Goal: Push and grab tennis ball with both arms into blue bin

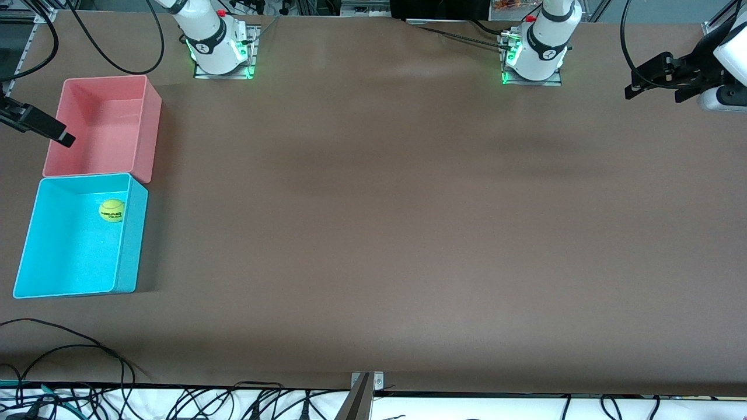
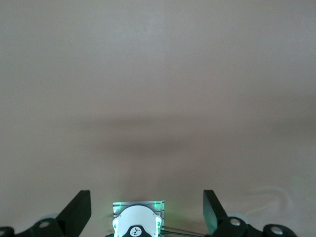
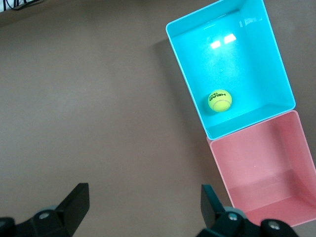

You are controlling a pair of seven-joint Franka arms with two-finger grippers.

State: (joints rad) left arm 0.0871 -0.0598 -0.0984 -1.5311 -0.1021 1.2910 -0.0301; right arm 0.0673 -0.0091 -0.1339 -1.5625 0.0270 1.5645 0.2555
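Observation:
The tennis ball point(image 1: 111, 210) point(image 3: 220, 100), yellow-green with black lettering, lies inside the blue bin point(image 1: 131, 245) point(image 3: 183, 59), close to the wall that faces the pink bin. My right gripper point(image 1: 41, 122) point(image 3: 143, 190) hangs open and empty in the air by the pink bin at the right arm's end of the table, looking down on both bins. At the left arm's end of the table, my left gripper point(image 1: 653, 87) point(image 2: 145, 197) is raised, open and empty, over bare table.
A pink bin point(image 1: 149, 128) point(image 3: 261, 163) stands empty against the blue bin, farther from the front camera. The left arm's green-lit base point(image 2: 137, 224) shows between the left fingers. Cables lie along the table's front edge point(image 1: 175, 402).

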